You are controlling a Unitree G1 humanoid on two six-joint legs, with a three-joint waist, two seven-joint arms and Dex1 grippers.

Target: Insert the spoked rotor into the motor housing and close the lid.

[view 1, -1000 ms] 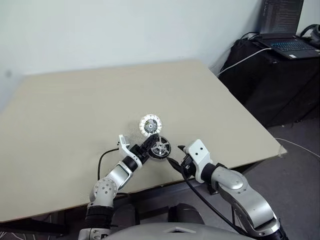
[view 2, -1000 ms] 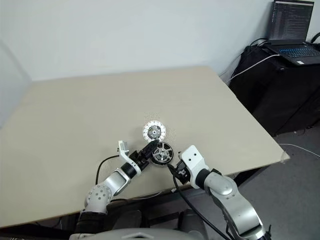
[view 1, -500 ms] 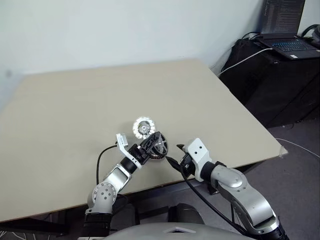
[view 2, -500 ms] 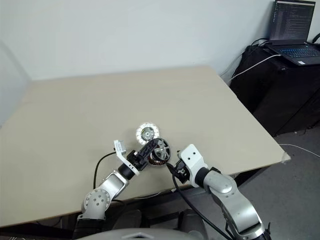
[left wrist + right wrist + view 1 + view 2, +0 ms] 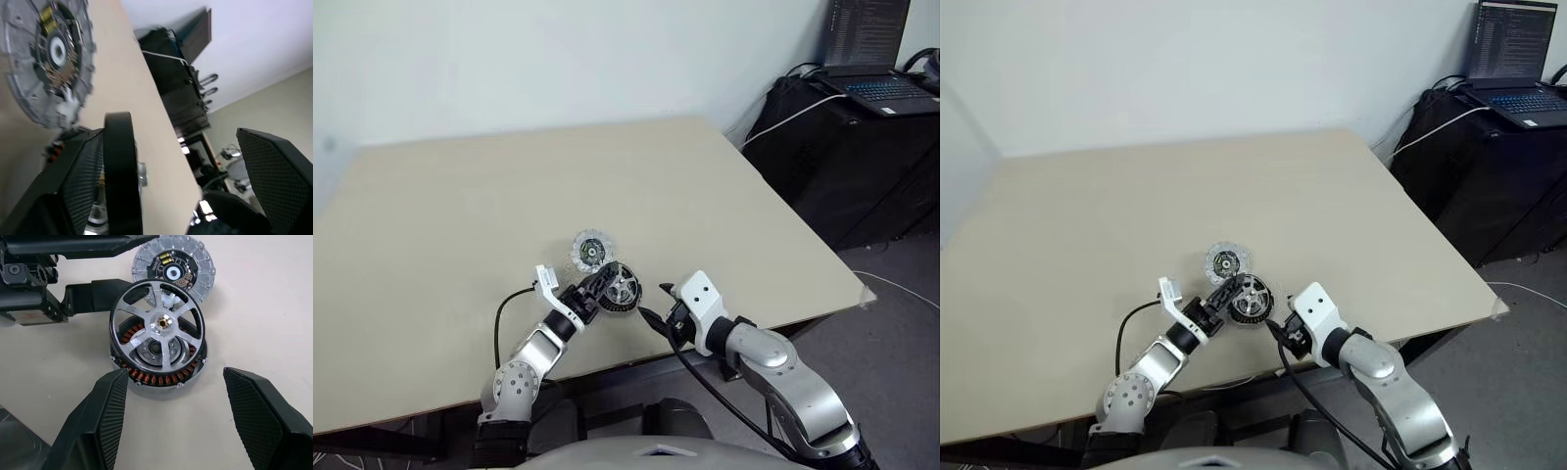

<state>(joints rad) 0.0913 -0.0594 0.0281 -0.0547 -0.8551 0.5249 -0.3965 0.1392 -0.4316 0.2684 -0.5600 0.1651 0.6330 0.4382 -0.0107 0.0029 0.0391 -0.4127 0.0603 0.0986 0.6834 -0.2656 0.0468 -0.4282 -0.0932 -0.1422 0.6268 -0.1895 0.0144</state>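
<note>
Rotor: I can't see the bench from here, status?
Both grippers open, left gripper beside rotor. Rotor tilted on housing, not seated. Lid lying just beyond, nothing blocking.

you're looking at a beige table (image 5: 460, 196) that takes up most of the scene, its right corner (image 5: 862, 291) pointing toward the grey floor (image 5: 901, 333). behind it, at the far side, stands a plain pale wall (image 5: 558, 59). off to the far right you have a black stand (image 5: 842, 157) with an open laptop (image 5: 876, 59) on top, its screen lit with lines of text. a white cable (image 5: 783, 119) runs off the stand's left edge, and another pale cable (image 5: 901, 286) lies on the floor on the right.
</note>
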